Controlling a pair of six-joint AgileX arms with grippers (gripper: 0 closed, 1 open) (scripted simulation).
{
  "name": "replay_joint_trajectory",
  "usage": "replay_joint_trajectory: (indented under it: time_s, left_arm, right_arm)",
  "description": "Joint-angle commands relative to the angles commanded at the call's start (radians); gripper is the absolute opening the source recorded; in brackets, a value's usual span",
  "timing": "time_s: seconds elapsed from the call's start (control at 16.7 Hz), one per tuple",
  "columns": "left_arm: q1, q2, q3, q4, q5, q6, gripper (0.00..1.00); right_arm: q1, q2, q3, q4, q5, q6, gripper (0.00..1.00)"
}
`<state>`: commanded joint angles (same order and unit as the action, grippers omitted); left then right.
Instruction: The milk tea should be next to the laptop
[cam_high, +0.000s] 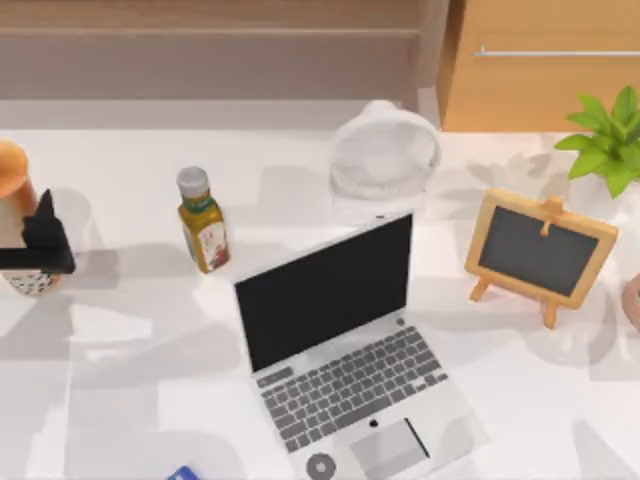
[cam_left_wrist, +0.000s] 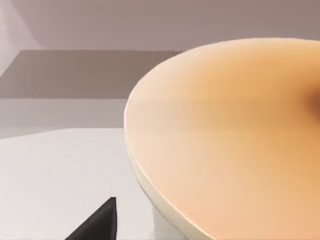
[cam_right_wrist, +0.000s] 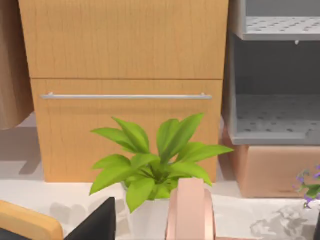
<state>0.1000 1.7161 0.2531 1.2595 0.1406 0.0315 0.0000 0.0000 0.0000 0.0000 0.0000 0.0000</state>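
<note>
- Milk tea (cam_high: 18, 215) stands at the table's (cam_high: 130, 350) far left edge, about 9 o'clock from the laptop (cam_high: 340, 340), well apart from it.
- Left gripper (cam_high: 38, 250) sits at the cup, its dark fingers across the lower body; the jaws look open at the milk tea.
- Left wrist view: orange domed lid (cam_left_wrist: 225, 135) close up, one dark fingertip (cam_left_wrist: 100, 222) beside it.
- Laptop is open at table centre, screen black.
- Yellow bottle (cam_high: 203, 220) with grey cap stands between cup and laptop, at 10 o'clock from the laptop.
- White fan (cam_high: 385, 155) at 12 o'clock, chalkboard easel (cam_high: 540, 255) at 2 o'clock, green plant (cam_high: 608, 145) beyond it.
- Right gripper: one fingertip (cam_right_wrist: 97, 222) seen near the plant (cam_right_wrist: 155, 167); jaw state cannot be told.
</note>
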Motion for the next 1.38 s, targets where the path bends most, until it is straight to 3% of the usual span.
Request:
replay_joint_trajectory:
  time_s: [0.72,1.38]
  left_arm:
    - [0.000,0.000,0.000,0.000,0.000,0.000,0.02]
    - [0.001,-0.016,0.000,-0.017,-0.001,0.002,0.00]
  right_arm:
    - [0.000,0.000,0.000,0.000,0.000,0.000,1.00]
    - [0.000,0.000,0.000,0.000,0.000,0.000,1.00]
